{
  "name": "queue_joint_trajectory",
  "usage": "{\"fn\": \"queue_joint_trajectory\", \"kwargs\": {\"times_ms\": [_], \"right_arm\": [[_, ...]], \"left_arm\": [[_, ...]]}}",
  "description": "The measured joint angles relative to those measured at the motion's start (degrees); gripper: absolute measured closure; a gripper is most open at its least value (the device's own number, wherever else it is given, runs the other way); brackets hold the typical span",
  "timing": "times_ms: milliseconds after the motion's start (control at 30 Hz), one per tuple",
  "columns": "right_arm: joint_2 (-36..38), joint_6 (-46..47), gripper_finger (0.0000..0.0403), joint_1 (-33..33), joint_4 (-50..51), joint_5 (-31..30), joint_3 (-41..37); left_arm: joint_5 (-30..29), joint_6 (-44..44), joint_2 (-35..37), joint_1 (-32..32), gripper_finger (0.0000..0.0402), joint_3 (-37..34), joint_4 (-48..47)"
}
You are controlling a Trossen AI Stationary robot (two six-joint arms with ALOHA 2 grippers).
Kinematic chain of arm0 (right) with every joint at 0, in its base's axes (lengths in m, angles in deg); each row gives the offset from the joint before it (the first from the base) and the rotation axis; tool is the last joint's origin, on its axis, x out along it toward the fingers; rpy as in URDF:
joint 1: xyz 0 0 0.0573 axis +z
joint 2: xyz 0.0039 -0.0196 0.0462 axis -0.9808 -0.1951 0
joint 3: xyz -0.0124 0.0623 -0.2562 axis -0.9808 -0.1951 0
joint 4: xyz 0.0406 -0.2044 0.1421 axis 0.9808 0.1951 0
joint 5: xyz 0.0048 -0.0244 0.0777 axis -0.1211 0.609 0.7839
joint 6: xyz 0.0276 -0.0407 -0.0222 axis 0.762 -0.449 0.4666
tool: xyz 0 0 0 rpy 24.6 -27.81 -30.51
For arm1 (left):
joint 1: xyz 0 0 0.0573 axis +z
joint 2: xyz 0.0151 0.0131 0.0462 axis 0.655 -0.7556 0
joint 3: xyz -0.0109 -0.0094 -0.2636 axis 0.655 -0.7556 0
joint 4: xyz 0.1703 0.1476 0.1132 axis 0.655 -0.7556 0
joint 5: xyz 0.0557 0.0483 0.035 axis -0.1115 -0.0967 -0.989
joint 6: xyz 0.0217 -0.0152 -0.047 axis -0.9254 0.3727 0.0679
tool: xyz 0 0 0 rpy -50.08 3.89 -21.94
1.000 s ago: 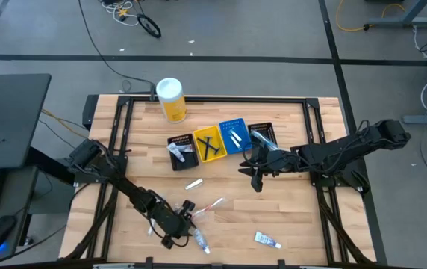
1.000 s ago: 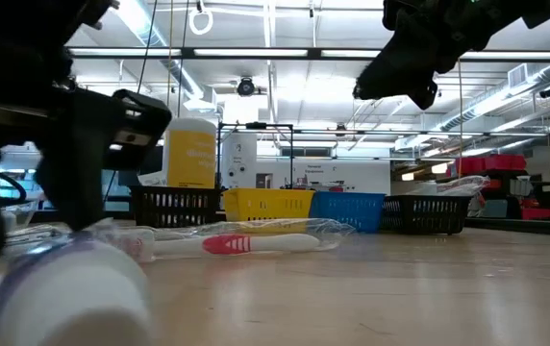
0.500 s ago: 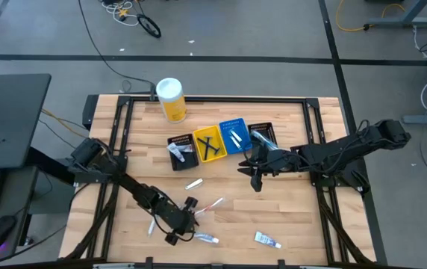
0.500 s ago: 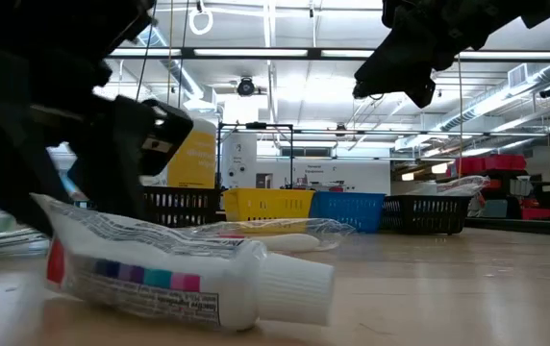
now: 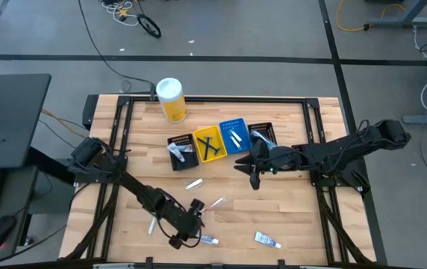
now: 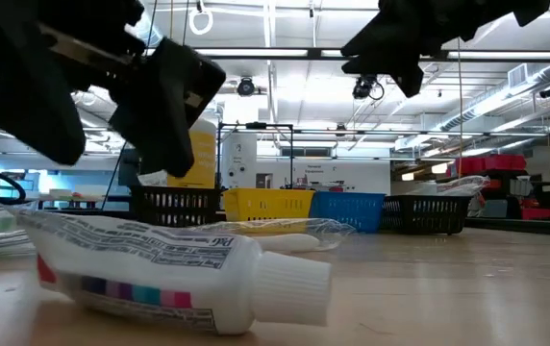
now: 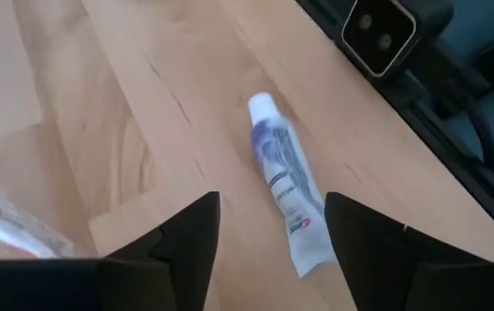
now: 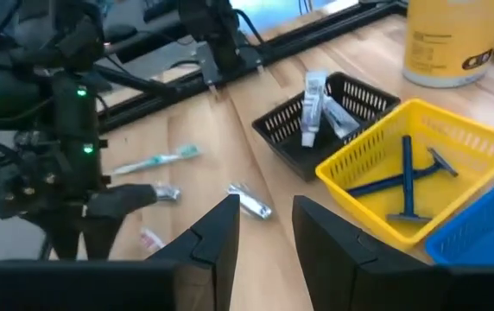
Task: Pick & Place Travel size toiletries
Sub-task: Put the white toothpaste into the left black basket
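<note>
Wooden table (image 5: pixel 295 209) bears a white, blue-printed toothpaste tube (image 7: pixel 283 177) below the left claw (image 7: pixel 269 229), spread wide

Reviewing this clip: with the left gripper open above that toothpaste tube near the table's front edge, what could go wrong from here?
The left gripper hangs open above the toothpaste tube, which lies close to the table's front edge. A poorly centred close might nudge it toward that edge. The wrapped toothbrush lies close by and might get brushed. The right gripper hovers near the bins.
</note>
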State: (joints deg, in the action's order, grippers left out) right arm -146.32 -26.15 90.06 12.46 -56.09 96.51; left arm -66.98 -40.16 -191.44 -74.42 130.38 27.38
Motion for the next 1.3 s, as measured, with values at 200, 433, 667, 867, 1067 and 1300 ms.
{"fn": "queue_joint_trajectory", "kwargs": {"times_ms": [200,433,667,867,1067,1300], "right_arm": [[-1.05,-3.15,0.0277,-0.81,4.66,-0.01,-0.02],[-3.58,-4.5,0.0233,-1.23,5.15,0.51,-0.02],[-4.98,-6.39,0.02,-1.19,5.25,0.36,-0.01],[-7.35,-12.19,0.0199,0.29,8.11,0.26,0.01],[-9.94,-10.09,0.0199,2.87,15.51,2.02,-0.02],[-11.76,-7.0,0.0199,6.38,15.79,3.46,-0.02]], "left_arm": [[0.29,0.79,-0.47,0.12,0.0191,1.42,1.94],[6.53,1.51,-5.81,0.39,0.0193,1.21,7.26],[3.2,0.23,-6.32,0.39,0.0193,1.15,6.37],[3.54,3.56,-6.8,0.38,0.0194,1.11,2.12],[2.9,4.15,-8.68,0.33,0.0232,1.28,3.58],[-0.48,2.88,-8.85,0.33,0.0319,1.1,5.55]]}}
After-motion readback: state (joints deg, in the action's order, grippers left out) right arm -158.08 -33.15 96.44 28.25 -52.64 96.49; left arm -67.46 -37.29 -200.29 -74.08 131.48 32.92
